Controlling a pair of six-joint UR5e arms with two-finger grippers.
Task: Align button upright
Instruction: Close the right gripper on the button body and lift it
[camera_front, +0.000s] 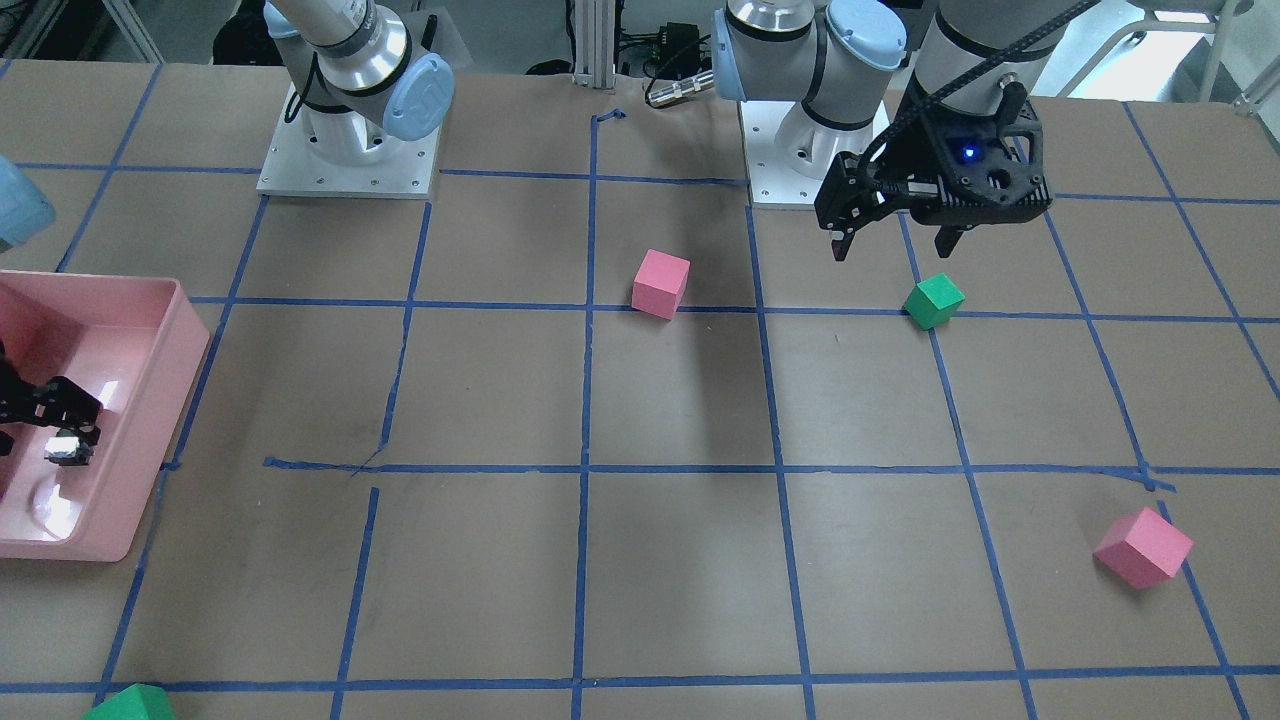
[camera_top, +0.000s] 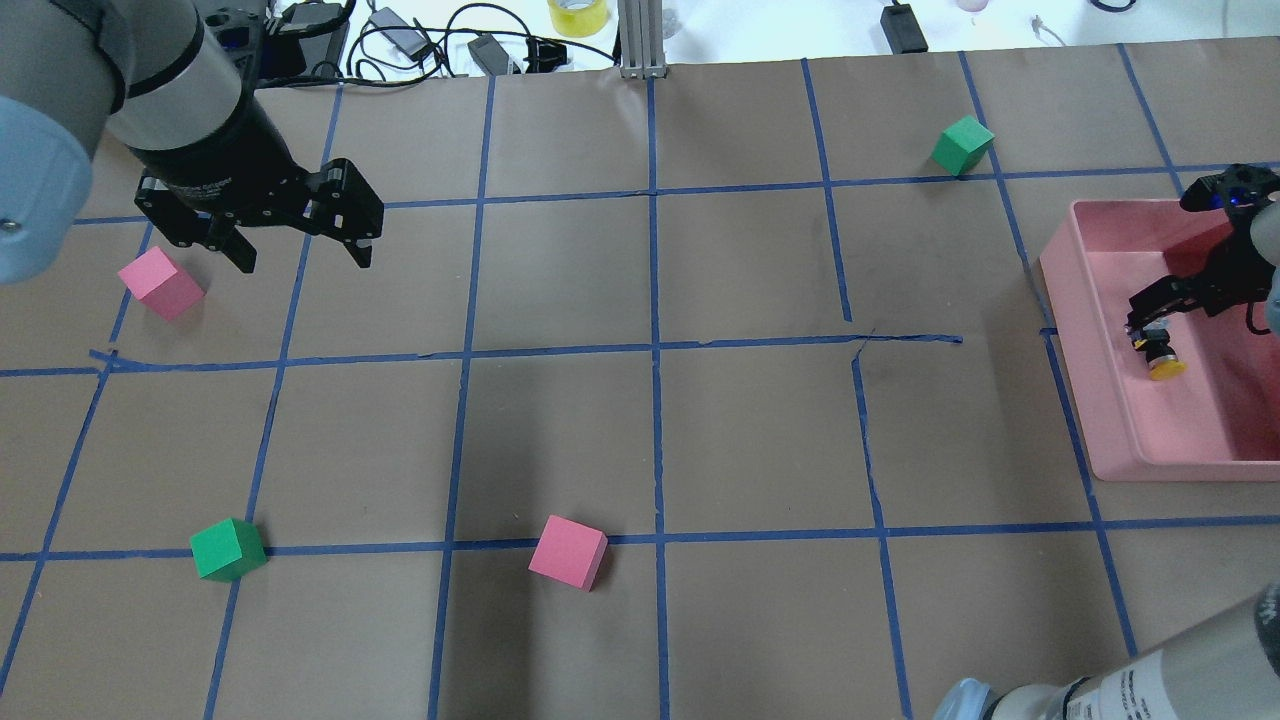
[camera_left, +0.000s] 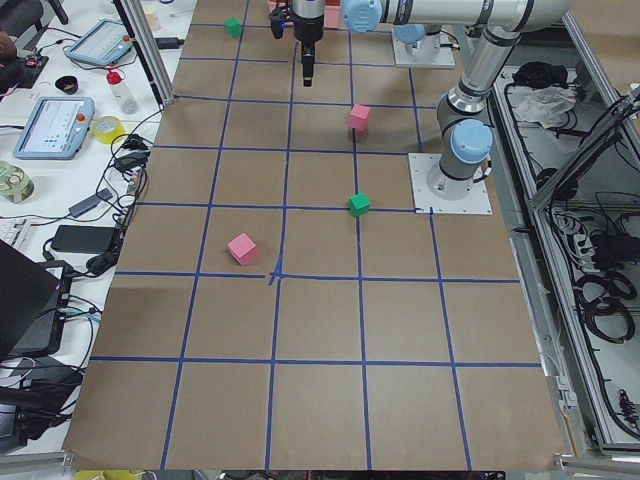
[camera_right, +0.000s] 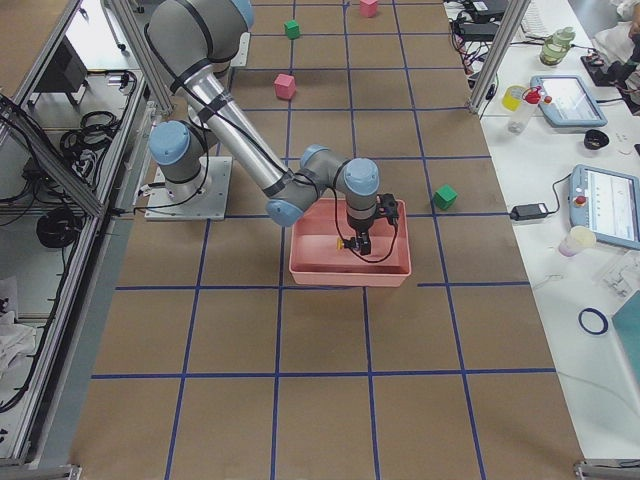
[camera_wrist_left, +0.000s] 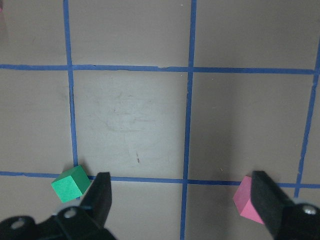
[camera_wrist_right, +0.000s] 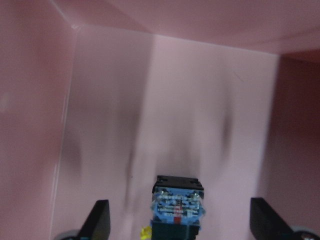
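The button (camera_top: 1162, 358) is inside the pink tray (camera_top: 1085, 390) at the table's right end, its yellow cap pointing away from my right gripper. In the right wrist view the button (camera_wrist_right: 177, 207) shows its base block with terminals and a sliver of yellow. It sits midway between the wide-apart fingers and touches neither. My right gripper (camera_top: 1150, 332) is open just over it, and it also shows in the front view (camera_front: 62, 432). I cannot tell whether the button stands on its cap or lies tilted. My left gripper (camera_top: 300, 255) is open and empty above the table's near left.
A pink cube (camera_top: 160, 283) and a green cube (camera_top: 228, 549) lie near my left gripper. A second pink cube (camera_top: 568, 551) is at the near middle and a second green cube (camera_top: 962, 145) at the far right. The tray walls (camera_wrist_right: 30, 125) close in around my right gripper.
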